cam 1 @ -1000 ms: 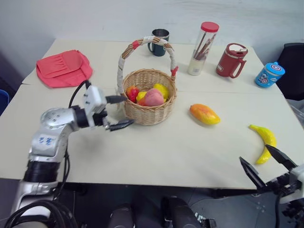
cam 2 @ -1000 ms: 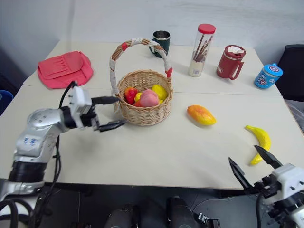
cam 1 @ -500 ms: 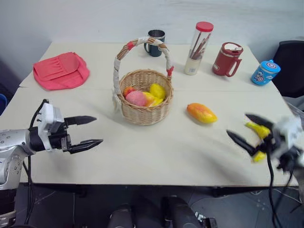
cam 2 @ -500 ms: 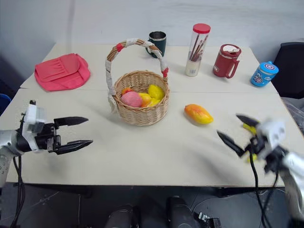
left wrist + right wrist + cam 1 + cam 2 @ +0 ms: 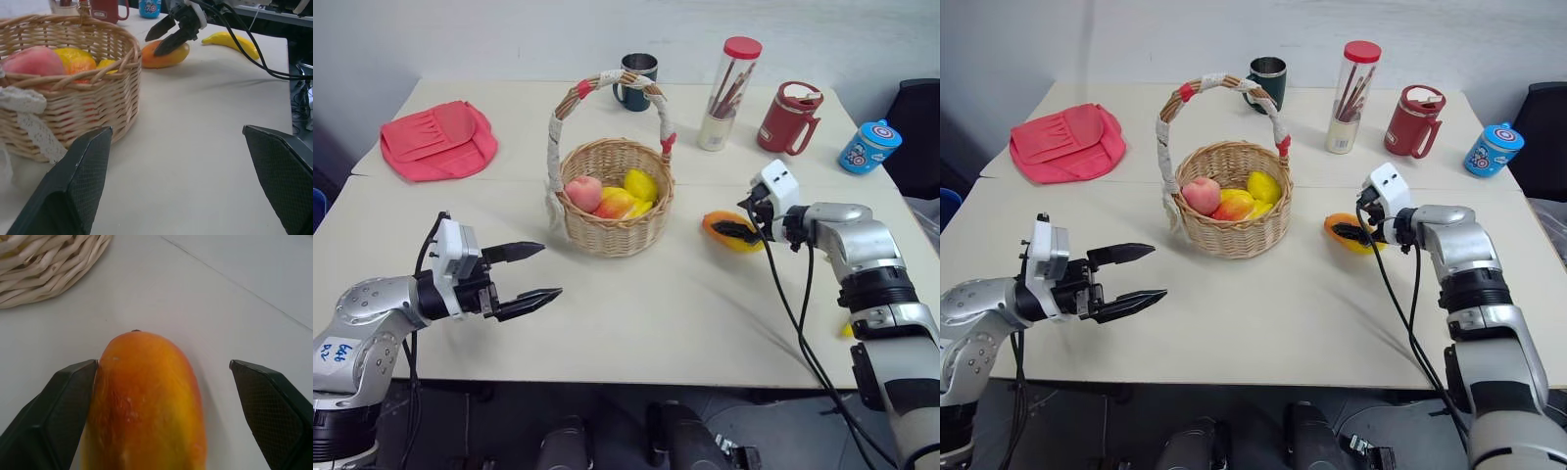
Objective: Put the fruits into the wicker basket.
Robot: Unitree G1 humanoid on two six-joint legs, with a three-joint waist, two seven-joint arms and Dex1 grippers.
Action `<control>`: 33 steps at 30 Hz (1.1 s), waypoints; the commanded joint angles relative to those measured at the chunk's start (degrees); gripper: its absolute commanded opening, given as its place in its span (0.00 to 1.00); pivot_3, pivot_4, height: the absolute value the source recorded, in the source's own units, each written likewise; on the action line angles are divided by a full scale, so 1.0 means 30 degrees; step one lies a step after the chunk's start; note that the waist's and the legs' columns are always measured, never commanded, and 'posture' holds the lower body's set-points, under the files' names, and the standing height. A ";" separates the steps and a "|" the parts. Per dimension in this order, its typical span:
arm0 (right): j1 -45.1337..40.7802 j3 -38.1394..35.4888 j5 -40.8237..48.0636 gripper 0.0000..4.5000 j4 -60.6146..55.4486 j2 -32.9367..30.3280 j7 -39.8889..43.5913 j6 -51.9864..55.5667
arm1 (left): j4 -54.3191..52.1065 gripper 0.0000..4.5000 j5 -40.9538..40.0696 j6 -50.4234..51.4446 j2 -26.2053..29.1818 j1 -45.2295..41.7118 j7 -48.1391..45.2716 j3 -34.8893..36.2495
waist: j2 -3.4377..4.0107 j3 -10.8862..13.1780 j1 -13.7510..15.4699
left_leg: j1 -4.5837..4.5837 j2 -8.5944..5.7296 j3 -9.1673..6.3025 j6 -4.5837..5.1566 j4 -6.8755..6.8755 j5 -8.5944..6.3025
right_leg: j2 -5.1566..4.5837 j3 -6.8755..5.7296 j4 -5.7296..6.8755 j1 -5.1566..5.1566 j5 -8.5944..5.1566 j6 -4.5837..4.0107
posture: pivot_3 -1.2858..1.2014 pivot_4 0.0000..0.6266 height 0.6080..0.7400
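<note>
The wicker basket (image 5: 612,230) stands mid-table with a pink-red peach (image 5: 583,192) and other yellow and orange fruits inside. An orange-yellow mango (image 5: 142,401) lies on the table to the basket's right. My right gripper (image 5: 740,220) is open and straddles one end of the mango, with one finger (image 5: 54,416) close against its side. The banana (image 5: 230,41) lies further right near the front edge, mostly hidden behind my right arm in the eye views. My left gripper (image 5: 548,269) hovers open and empty at the front left, pointing toward the basket and well short of it.
A red fabric pouch (image 5: 438,139) lies at the back left. Along the back stand a dark mug (image 5: 636,83), a clear tube with a red lid (image 5: 729,93), a red mug (image 5: 788,119) and a blue cup (image 5: 869,147).
My right arm swung from the table's front right corner forward and left to the mango. My left gripper drew back from the basket's side toward the front left. Both stayed open.
</note>
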 commanded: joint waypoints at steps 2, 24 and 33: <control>-0.0684 0.0436 -0.0838 0.86 0.1101 -0.0370 0.2159 -0.0276 | -0.0703 1.00 -0.0101 -0.0418 0.0339 -0.0019 0.0213 0.0762 | 0.0004 0.0003 -0.0009 | -0.0002 -0.0011 0.0002 0.0012 0.0006 0.0006 | -0.0015 0.0000 0.0003 0.0001 0.0005 0.0007 | 0.52 0.24 1.00; -0.2621 -0.2179 0.2949 0.67 -1.0410 0.9402 -0.6675 0.4676 | -0.2161 1.00 -0.1762 -0.0206 -0.1094 0.1707 0.3033 0.3147 | 0.0108 0.0068 -0.0437 | -0.0082 -0.0044 -0.0042 -0.0014 -0.0013 0.0058 | -0.0075 -0.0026 0.0086 -0.0095 0.0018 -0.0021 | 0.52 0.24 1.00; -0.2506 -0.2627 0.2853 0.99 -0.8440 1.0972 -0.7886 0.3680 | -0.2604 1.00 -0.1666 -0.0831 -0.1640 0.1945 0.3473 0.2910 | 0.0107 0.0068 -0.0597 | -0.0095 -0.0034 -0.0027 0.0013 -0.0023 0.0041 | -0.0064 -0.0024 0.0055 -0.0097 0.0025 -0.0007 | 0.52 0.24 1.00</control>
